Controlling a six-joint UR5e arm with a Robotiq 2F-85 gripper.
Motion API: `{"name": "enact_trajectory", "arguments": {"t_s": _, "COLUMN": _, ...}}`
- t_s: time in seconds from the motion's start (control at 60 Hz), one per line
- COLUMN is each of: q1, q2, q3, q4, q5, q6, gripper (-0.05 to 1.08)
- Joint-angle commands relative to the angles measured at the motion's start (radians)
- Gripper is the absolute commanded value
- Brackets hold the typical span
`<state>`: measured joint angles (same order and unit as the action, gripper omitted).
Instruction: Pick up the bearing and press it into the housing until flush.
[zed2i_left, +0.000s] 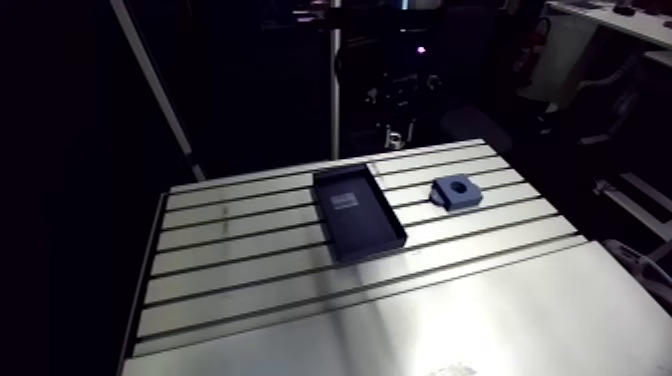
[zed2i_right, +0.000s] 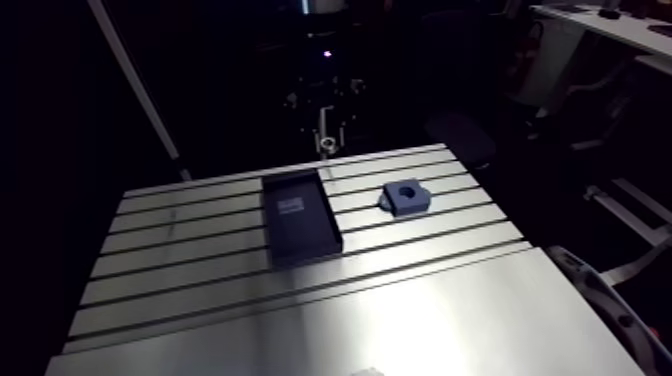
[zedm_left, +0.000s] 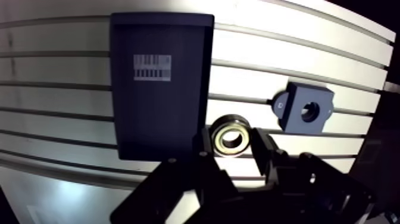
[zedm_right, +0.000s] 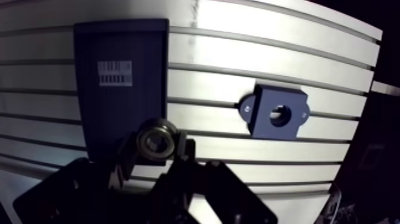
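**bearing is sitting in the gripper, housing is waiting on the table**

the bearing (zedm_left: 232, 136) is sitting right between the two fingers (zedm_left: 262, 152), a shiny metal ring with a paler inner ring, its open face turned toward the wrist camera. the gripper (zedm_right: 156, 149) is clamping on it from both sides, so the fingers are staying apart only by the width of the ring. it's looking like it's hanging above the table rather than lying on it, since one wrist eye is showing it beside the tray and the other is showing it over the tray's corner.

the housing (zedm_left: 305, 110) is lying flat on the table (zed2i_left: 250, 300), ahead of the gripper and off to one side, not touching anything. it's a dark blue block with a round hole facing up and a small tab on each of two opposite edges.

just beside the gripper, a dark shallow tray (zedm_left: 161, 83) is lying across the table's slots (zed2i_left: 240, 228), with a white barcode label (zedm_left: 152, 67) inside. in the arm view the tray and housing are sitting near each other with a gap between them.
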<state>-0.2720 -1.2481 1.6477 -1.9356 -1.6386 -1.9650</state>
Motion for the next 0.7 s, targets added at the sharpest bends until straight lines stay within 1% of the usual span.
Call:
{"name": "enact_trajectory", "arguments": {"t_s": 0.017, "q1": -0.063, "q2": -0.005, "q3": 0.006, "q4": -0.008, "q5": -0.012, "q6": -0.065, "gripper": 0.68}}
{"name": "enact_trajectory", "arguments": {"t_s": 0.033, "q1": -0.074, "q2": 0.000, "q3": 0.008, "q4": -0.010, "q5": -0.011, "q6": -0.069, "gripper": 0.68}}
{"name": "enact_trajectory", "arguments": {"t_s": 0.083, "q1": -0.085, "q2": 0.001, "q3": 0.008, "q4": -0.013, "q5": -0.010, "q6": -0.075, "gripper": 0.68}}
{"name": "enact_trajectory", "arguments": {"t_s": 0.117, "q1": -0.109, "q2": 0.006, "q3": 0.011, "q4": -0.019, "q5": -0.010, "q6": -0.090, "gripper": 0.68}}
{"name": "enact_trajectory", "arguments": {"t_s": 0.133, "q1": -0.109, "q2": 0.006, "q3": 0.011, "q4": -0.019, "q5": -0.010, "q6": -0.090, "gripper": 0.68}}
{"name": "enact_trajectory", "arguments": {"t_s": 0.15, "q1": -0.124, "q2": 0.008, "q3": 0.011, "q4": -0.026, "q5": -0.008, "q6": -0.098, "gripper": 0.68}}
{"name": "enact_trajectory", "arguments": {"t_s": 0.167, "q1": -0.124, "q2": 0.008, "q3": 0.011, "q4": -0.026, "q5": -0.008, "q6": -0.098, "gripper": 0.68}}
{"name": "enact_trajectory", "arguments": {"t_s": 0.183, "q1": -0.141, "q2": 0.008, "q3": 0.013, "q4": -0.034, "q5": -0.007, "q6": -0.105, "gripper": 0.68}}
{"name": "enact_trajectory", "arguments": {"t_s": 0.2, "q1": -0.141, "q2": 0.008, "q3": 0.013, "q4": -0.034, "q5": -0.007, "q6": -0.105, "gripper": 0.68}}
{"name": "enact_trajectory", "arguments": {"t_s": 0.217, "q1": -0.156, "q2": 0.008, "q3": 0.015, "q4": -0.040, "q5": -0.007, "q6": -0.112, "gripper": 0.68}}
{"name": "enact_trajectory", "arguments": {"t_s": 0.233, "q1": -0.156, "q2": 0.008, "q3": 0.015, "q4": -0.040, "q5": -0.007, "q6": -0.112, "gripper": 0.68}}
{"name": "enact_trajectory", "arguments": {"t_s": 0.25, "q1": -0.170, "q2": 0.008, "q3": 0.017, "q4": -0.046, "q5": -0.007, "q6": -0.118, "gripper": 0.68}}
{"name": "enact_trajectory", "arguments": {"t_s": 0.267, "q1": -0.170, "q2": 0.008, "q3": 0.017, "q4": -0.046, "q5": -0.007, "q6": -0.118, "gripper": 0.68}}
{"name": "enact_trajectory", "arguments": {"t_s": 0.283, "q1": -0.183, "q2": 0.008, "q3": 0.019, "q4": -0.050, "q5": -0.005, "q6": -0.120, "gripper": 0.68}}
{"name": "enact_trajectory", "arguments": {"t_s": 0.3, "q1": -0.183, "q2": 0.008, "q3": 0.019, "q4": -0.050, "q5": -0.005, "q6": -0.120, "gripper": 0.68}}
{"name": "enact_trajectory", "arguments": {"t_s": 0.35, "q1": -0.205, "q2": 0.009, "q3": 0.022, "q4": -0.053, "q5": -0.004, "q6": -0.121, "gripper": 0.68}}
{"name": "enact_trajectory", "arguments": {"t_s": 0.567, "q1": -0.240, "q2": 0.019, "q3": 0.028, "q4": -0.055, "q5": -0.004, "q6": -0.119, "gripper": 0.68}}
{"name": "enact_trajectory", "arguments": {"t_s": 0.7, "q1": -0.249, "q2": 0.028, "q3": 0.035, "q4": -0.055, "q5": 0.000, "q6": -0.116, "gripper": 0.68}}
